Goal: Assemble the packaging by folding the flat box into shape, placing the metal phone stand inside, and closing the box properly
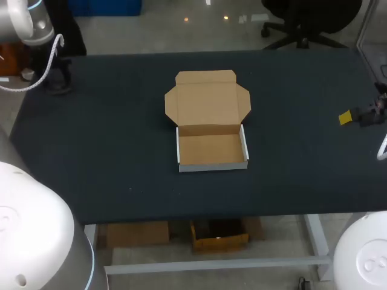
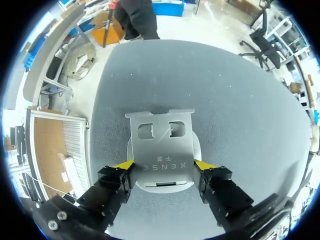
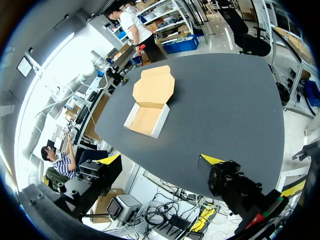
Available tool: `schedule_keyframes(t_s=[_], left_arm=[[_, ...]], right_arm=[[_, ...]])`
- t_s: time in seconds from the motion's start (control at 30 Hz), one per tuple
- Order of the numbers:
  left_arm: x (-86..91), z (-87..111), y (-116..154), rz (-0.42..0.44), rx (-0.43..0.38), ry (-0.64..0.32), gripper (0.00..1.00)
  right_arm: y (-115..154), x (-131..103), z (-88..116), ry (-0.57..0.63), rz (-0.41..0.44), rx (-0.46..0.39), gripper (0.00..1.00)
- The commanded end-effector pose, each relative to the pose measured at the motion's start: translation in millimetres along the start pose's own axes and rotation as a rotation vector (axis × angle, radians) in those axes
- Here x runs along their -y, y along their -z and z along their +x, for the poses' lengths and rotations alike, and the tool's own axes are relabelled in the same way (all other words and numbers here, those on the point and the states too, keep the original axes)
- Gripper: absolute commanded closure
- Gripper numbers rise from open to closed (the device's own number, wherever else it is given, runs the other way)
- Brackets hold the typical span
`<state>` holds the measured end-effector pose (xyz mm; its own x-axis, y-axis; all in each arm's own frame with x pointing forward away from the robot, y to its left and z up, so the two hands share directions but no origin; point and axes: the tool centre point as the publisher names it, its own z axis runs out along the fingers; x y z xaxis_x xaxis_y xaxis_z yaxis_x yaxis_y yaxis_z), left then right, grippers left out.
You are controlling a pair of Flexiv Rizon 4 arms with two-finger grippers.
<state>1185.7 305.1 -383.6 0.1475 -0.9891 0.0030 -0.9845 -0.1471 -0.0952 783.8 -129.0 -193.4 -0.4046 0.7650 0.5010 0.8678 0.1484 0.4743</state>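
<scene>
The cardboard box (image 1: 211,150) stands folded into a shallow tray at the table's middle. Its lid (image 1: 207,99) lies open and flat behind it, and the tray is empty. The right wrist view also takes in the box (image 3: 147,120), far ahead of my right gripper (image 3: 160,160). That gripper is open with nothing between its fingers, and it hangs at the table's right edge (image 1: 363,115). In the left wrist view my left gripper (image 2: 164,164) is shut on the metal phone stand (image 2: 162,145). Both yellow tips press the stand's sides, and it is held over the dark table.
The dark table (image 1: 109,157) lies bare around the box. My left arm (image 1: 27,24) comes in over the far left corner, trailing a white cable (image 1: 45,66).
</scene>
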Motion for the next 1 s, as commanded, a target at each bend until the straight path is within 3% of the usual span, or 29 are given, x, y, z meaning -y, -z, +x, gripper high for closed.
schedule_keyframes(t_s=[0.03,0.3,0.37,0.43,0.77,1.0], left_arm=[[-18.1,4.5,14,0.033,0.015,0.007,1.0],[-35.8,12.6,27,0.051,0.009,0.008,1.0],[-40.0,15.2,30,0.055,0.008,0.008,1.0],[-44.5,17.3,32,0.058,0.009,0.007,1.0],[-72.8,38.7,48,0.065,0.006,-0.027,1.0],[-90.7,52.9,61,0.065,-0.013,-0.051,1.0]], right_arm=[[2,0,0,0.0,0.002,-0.003,0.0],[2,0,0,0.0,0.002,-0.003,0.0],[2,-1,-1,0.05,-0.007,-0.021,0.0],[-1,-1,-1,0.092,-0.017,-0.098,0.0],[-5,-8,5,0.343,0.013,-0.187,0.0],[-6,-13,1,0.469,0.072,-0.096,0.0]])
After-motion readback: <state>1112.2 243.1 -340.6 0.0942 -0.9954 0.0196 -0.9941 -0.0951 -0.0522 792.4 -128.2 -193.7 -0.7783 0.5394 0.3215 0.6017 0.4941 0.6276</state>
